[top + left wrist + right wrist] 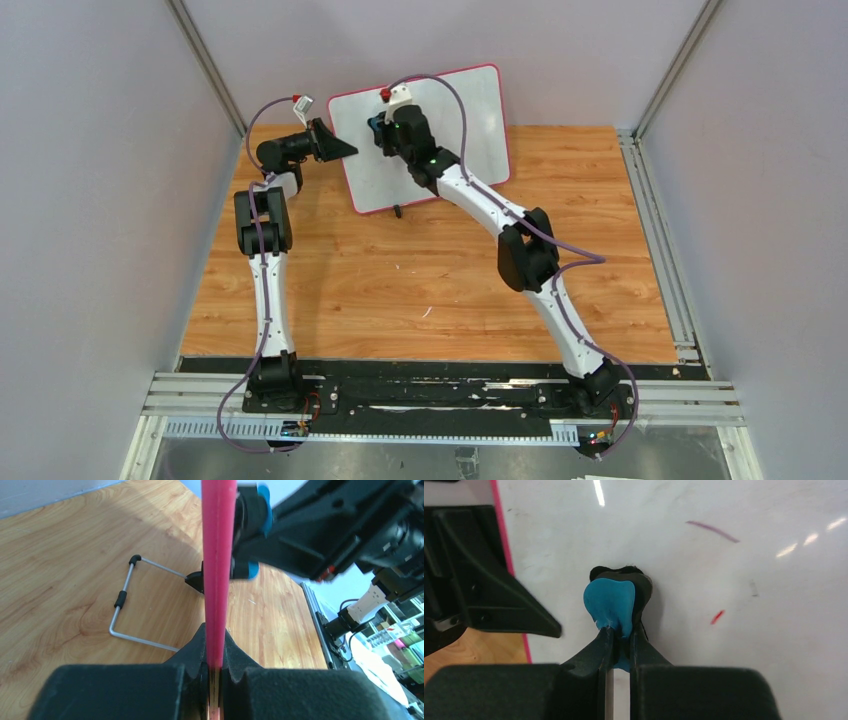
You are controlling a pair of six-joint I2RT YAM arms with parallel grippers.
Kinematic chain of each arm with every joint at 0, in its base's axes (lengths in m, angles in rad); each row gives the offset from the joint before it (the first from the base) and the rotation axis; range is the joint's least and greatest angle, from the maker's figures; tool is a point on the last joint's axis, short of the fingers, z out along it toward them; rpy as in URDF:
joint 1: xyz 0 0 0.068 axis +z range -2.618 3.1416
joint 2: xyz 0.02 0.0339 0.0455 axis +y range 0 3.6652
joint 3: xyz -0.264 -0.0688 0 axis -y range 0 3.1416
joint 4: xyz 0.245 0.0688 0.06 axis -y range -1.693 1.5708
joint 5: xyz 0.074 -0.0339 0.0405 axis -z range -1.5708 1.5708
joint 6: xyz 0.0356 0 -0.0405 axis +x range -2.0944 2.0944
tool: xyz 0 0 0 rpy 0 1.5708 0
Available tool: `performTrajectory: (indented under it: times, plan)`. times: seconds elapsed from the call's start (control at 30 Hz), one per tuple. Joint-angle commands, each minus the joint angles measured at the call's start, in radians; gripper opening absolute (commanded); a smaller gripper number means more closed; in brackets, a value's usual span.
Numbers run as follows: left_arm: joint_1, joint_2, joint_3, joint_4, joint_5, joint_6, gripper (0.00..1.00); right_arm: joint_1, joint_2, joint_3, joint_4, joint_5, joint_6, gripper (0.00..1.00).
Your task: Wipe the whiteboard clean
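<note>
As I look down from the overhead camera, the whiteboard (pixel 480 110) stands at the far side of the table (pixel 400 280), about midway across. It leans back, its glossy face turned toward the arms and one small black foot (pixel 398 211) showing under its lower edge. My left wrist camera looks straight along the board's pink frame (pixel 218 555), edge-on. Behind it a bent wire stand (pixel 122 600) lies on the wood.

The left gripper (pixel 345 150) reaches in from the side, and I see it pinched tight on the board's left edge. In the left wrist view the frame runs down between the two black fingers (pixel 215 650), which press on it from both sides.

The right gripper (pixel 385 125) is up against the board's face near that same left edge. Its fingers (pixel 619 635) are clamped on a blue-and-black eraser (pixel 609 602), and the eraser's far end touches the white surface (pixel 749 630). From the left wrist I catch the blue of the eraser (pixel 262 517) just beside the frame.

On the board, well to the right of the eraser, I can make out a thin purplish stroke (pixel 712 531) higher up and a short red dash (pixel 717 616) lower down. A few fainter specks nearby are too small to read.
</note>
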Motion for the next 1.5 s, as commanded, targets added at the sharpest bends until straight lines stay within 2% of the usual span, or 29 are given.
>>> performTrajectory:
  times: [0.0, 0.4, 0.7, 0.97, 1.2, 1.47]
  plan:
    - [-0.008, 0.019, -0.012, 0.061, 0.074, 0.045, 0.0, 0.027, 0.044, 0.045, 0.005, -0.007, -0.029, 0.01]
    - [-0.008, 0.017, -0.017, 0.062, 0.073, 0.047, 0.0, -0.087, -0.019, -0.085, 0.049, 0.066, -0.023, 0.01]
    - [-0.008, 0.015, -0.018, 0.062, 0.074, 0.05, 0.0, -0.145, -0.062, -0.109, 0.061, 0.122, -0.015, 0.01]
    - [-0.009, 0.021, -0.009, 0.061, 0.074, 0.042, 0.0, -0.205, -0.163, -0.258, 0.103, 0.156, -0.012, 0.01]
    - [-0.009, 0.023, -0.006, 0.062, 0.074, 0.039, 0.0, -0.187, -0.165, -0.264, 0.099, 0.088, 0.008, 0.0]
    - [-0.008, 0.027, 0.001, 0.062, 0.074, 0.035, 0.0, -0.075, -0.122, -0.249, 0.091, 0.057, -0.024, 0.01]
